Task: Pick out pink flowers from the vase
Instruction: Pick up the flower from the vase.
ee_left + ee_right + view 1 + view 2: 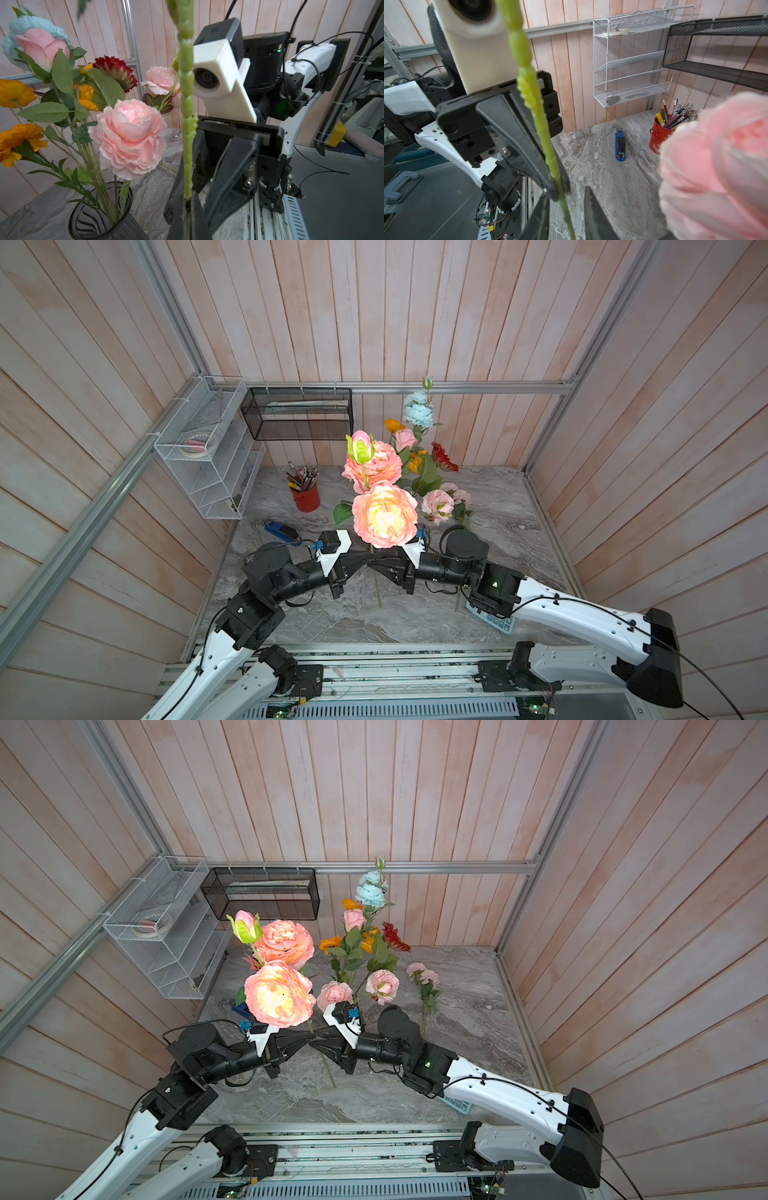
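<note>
The left gripper clamps the coral-pink peony spray by its stem above the bench's front middle. The right gripper stands narrowly open around that stem. The vase stands near.

The vase is dark smoky glass with ribbed stripes. Above it are pale pink flowers, orange blooms, a light blue bloom and a dark red bloom, among green serrated leaves. Beside the vase, a stem is pale green. Under it, the table is grey and marbled.
</note>
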Tool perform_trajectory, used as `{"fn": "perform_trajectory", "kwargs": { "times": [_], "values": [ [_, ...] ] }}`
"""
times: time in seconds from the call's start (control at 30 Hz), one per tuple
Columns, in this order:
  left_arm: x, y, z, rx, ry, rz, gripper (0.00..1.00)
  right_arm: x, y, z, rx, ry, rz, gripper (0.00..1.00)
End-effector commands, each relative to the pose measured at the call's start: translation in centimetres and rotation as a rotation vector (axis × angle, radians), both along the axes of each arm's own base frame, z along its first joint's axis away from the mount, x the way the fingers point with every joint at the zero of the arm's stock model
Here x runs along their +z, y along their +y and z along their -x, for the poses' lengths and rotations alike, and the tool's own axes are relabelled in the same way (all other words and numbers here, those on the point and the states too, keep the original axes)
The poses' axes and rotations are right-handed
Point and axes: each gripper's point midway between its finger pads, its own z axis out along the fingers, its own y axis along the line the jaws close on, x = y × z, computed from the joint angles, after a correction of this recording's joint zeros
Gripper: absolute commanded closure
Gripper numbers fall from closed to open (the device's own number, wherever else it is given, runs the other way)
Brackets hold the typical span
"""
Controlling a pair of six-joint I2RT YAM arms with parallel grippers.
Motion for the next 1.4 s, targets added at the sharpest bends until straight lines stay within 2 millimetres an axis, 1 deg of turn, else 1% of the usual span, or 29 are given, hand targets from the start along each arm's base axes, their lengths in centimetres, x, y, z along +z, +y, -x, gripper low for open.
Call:
{"fn": "perform_trajectory", "kwargs": {
  "times": [0.0,0.07,0.17,0.23,0.4,0.43,0.47,0.5,0.53,0.57,0.6,0.67,0.73,0.87,1.07,1.13,1.27,1.37],
  "values": [
    [0.4,-0.1,0.0,-0.006,-0.02,0.01,1.0,0.3,0.3,0.0,0.004,-0.006,0.0,0.82],
    [0.3,-0.2,0.0,-0.007,-0.019,0.009,1.0,0.3,0.4,-0.1,0.003,-0.007,0.003,0.89],
    [0.3,-0.1,0.0,-0.004,-0.02,0.01,1.0,0.1,0.4,-0.1,0.002,-0.006,0.009,0.92],
    [0.4,-0.1,0.0,-0.002,-0.022,0.011,1.0,0.1,0.3,-0.2,-0.002,-0.007,0.01,1.0],
    [0.3,0.0,-0.1,0.007,-0.024,0.008,1.0,0.2,0.1,-0.3,-0.017,-0.013,0.013,1.0],
    [0.1,0.0,-0.2,0.012,-0.026,0.003,0.96,0.3,0.0,-0.4,-0.024,-0.016,0.015,1.0],
    [0.0,0.1,-0.2,0.016,-0.028,-0.002,0.85,0.4,-0.1,-0.4,-0.03,-0.018,0.018,1.0],
    [-0.2,0.1,-0.1,0.015,-0.03,-0.009,0.68,0.4,-0.2,-0.6,-0.039,-0.022,0.024,1.0],
    [-0.4,0.2,-0.1,0.014,-0.033,-0.014,0.58,0.6,-0.3,-0.7,-0.046,-0.026,0.03,1.0],
    [-0.5,0.2,-0.1,0.015,-0.035,-0.017,0.52,0.6,-0.4,-0.8,-0.054,-0.029,0.037,1.0],
    [-0.6,0.2,0.0,0.014,-0.037,-0.02,0.48,0.7,-0.6,-0.9,-0.063,-0.033,0.041,1.0],
    [-0.9,0.2,0.2,0.009,-0.05,-0.028,0.44,1.0,-0.9,-1.1,-0.082,-0.039,0.044,1.0],
    [-1.4,0.3,0.4,0.004,-0.062,-0.045,0.41,1.7,-1.4,-1.1,-0.101,-0.051,0.036,1.0],
    [-2.2,0.3,0.4,0.003,-0.074,-0.076,0.4,3.1,-2.8,-1.4,-0.153,-0.069,0.024,1.0],
    [-3.4,0.2,-0.2,0.016,-0.063,-0.105,0.4,5.4,-6.0,-2.3,-0.288,-0.105,0.028,1.0],
    [-3.7,0.1,-0.4,0.013,-0.058,-0.108,0.41,5.6,-7.1,-3.0,-0.352,-0.104,0.056,1.0],
    [-3.9,-0.1,-0.6,0.013,-0.054,-0.11,0.4,5.2,-9.3,-4.3,-0.464,-0.081,0.117,1.0],
    [-4.1,-0.1,-1.0,0.027,-0.054,-0.119,0.4,5.6,-11.3,-4.7,-0.525,-0.062,0.114,1.0]
  ]
}}
